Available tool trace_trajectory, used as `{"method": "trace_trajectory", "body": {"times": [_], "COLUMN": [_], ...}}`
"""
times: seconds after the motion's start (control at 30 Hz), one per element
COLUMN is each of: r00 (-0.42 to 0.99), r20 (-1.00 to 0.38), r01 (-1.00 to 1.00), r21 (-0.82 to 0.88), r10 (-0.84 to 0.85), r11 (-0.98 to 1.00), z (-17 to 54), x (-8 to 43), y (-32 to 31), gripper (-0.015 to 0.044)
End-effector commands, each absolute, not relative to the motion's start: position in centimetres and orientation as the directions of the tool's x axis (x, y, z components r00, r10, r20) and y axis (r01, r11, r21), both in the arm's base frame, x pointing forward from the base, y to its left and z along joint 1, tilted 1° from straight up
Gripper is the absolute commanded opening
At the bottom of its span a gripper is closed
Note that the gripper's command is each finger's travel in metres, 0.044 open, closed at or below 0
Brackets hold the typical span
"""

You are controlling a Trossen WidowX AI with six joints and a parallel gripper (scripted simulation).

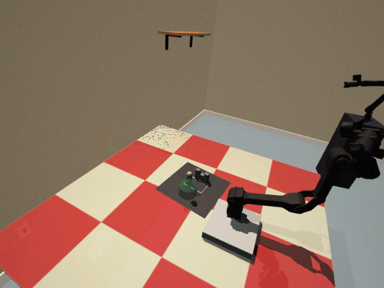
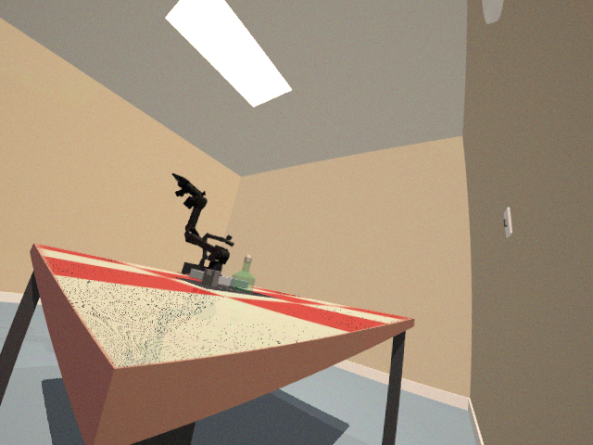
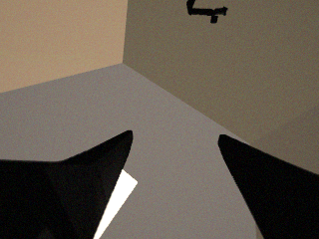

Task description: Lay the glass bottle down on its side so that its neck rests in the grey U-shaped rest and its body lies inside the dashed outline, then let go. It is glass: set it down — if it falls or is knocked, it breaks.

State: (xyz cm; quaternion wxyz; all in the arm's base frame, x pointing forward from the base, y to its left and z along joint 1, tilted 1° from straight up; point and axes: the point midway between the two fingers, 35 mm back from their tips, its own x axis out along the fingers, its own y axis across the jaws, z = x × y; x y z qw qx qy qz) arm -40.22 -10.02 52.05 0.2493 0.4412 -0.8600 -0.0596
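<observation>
1. Bottle (image 1: 188, 189) (image 2: 244, 279): green, see-through, with a wide round body, slim neck and pale top; it stands upright on the dark mat (image 1: 170, 187), overlapping the dashed outline (image 1: 204, 189) in the top view.
2. Rest (image 1: 202, 176) (image 2: 210, 278): grey, U-shaped, near the bottle, with nothing in it.
3. Claw (image 2: 174, 176) (image 3: 174, 136): nearly fully open, raised well away from the bottle, gripping and touching nothing.
</observation>
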Motion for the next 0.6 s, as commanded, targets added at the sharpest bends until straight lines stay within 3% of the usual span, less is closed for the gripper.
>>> {"method": "trace_trajectory", "body": {"times": [0.0, 0.23, 0.4, 0.57], "r00": [-0.484, -0.420, -0.300, -0.134], "r20": [0.381, 0.485, 0.612, 0.705], "r01": [-0.723, -0.574, -0.308, 0.008], "r21": [0.332, 0.513, 0.664, 0.703], "r10": [-0.788, -0.767, -0.732, -0.696], "r11": [0.605, 0.638, 0.681, 0.711], "z": [52.3, 56.1, 60.5, 63.7], "x": [-40.0, -35.5, -28.6, -20.7], "y": [-10.0, -9.9, -9.7, -9.4], "gripper": [0.0426, 0.0440, 0.0440, 0.0440]}}
